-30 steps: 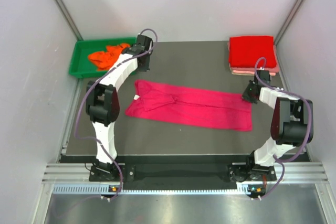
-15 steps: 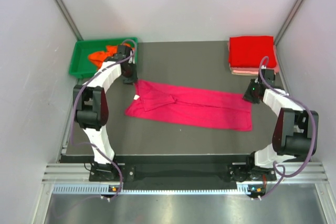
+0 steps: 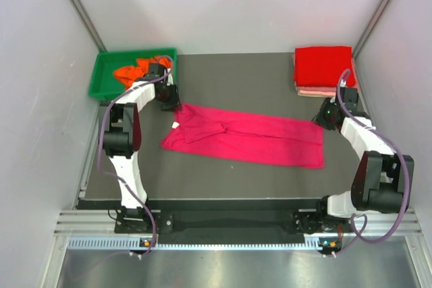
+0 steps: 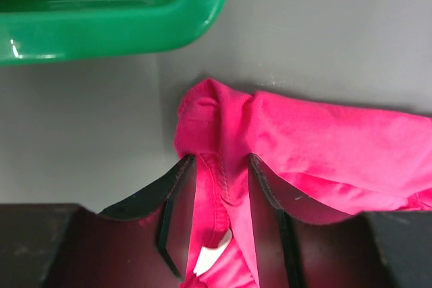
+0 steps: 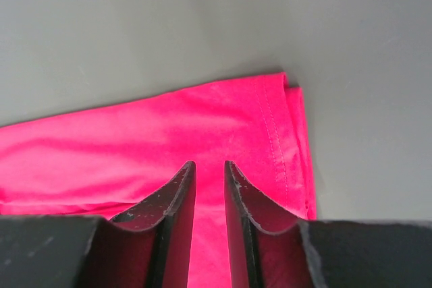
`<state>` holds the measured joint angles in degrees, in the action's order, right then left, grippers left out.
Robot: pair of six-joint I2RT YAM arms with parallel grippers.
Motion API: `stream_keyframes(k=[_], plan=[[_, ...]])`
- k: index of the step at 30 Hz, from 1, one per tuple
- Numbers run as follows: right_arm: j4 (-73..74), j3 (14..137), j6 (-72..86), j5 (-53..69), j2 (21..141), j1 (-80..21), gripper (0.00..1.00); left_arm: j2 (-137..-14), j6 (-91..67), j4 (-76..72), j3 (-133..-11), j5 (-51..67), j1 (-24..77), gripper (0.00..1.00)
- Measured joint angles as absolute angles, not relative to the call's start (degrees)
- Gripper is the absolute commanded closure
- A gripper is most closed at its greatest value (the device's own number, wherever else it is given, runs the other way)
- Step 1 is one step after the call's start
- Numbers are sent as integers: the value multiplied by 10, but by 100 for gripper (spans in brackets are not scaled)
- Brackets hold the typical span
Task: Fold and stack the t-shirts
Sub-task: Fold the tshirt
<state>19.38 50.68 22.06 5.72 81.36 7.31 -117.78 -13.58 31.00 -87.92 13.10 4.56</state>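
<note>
Left end effector (image 4: 220, 161) released over magenta t-shirt (image 3: 256, 136); right end effector (image 5: 208, 165) barely parted; orange t-shirt (image 3: 128, 72) half hidden.

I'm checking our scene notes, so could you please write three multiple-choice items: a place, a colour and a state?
1. Where does the orange shirt lie? A) in the green tray B) on the floor C) draped over an arm
2. What colour tops the folded stack at the far right corner? A) orange B) red C) white
3. How does the magenta shirt lie? A) balled up B) hanging in the air C) flat on the table as a long strip

1 A: it sits crumpled in the tray.
2 B: red shirt over a pale pink one.
3 C: it lies spread flat.
</note>
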Motion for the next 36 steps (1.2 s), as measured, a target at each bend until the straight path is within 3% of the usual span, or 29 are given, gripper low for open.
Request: stream_keyframes(k=[3, 7, 12, 36], plan=[[194, 507, 221, 57, 805, 73, 75, -1187, -134, 305, -879, 131, 45, 60], [194, 507, 221, 57, 803, 73, 75, -1192, -128, 303, -878, 125, 45, 84], [194, 507, 221, 58, 803, 73, 75, -1197, -123, 300, -878, 121, 45, 100], [192, 506, 222, 59, 793, 73, 75, -1240, -154, 222, -917, 146, 77, 100]])
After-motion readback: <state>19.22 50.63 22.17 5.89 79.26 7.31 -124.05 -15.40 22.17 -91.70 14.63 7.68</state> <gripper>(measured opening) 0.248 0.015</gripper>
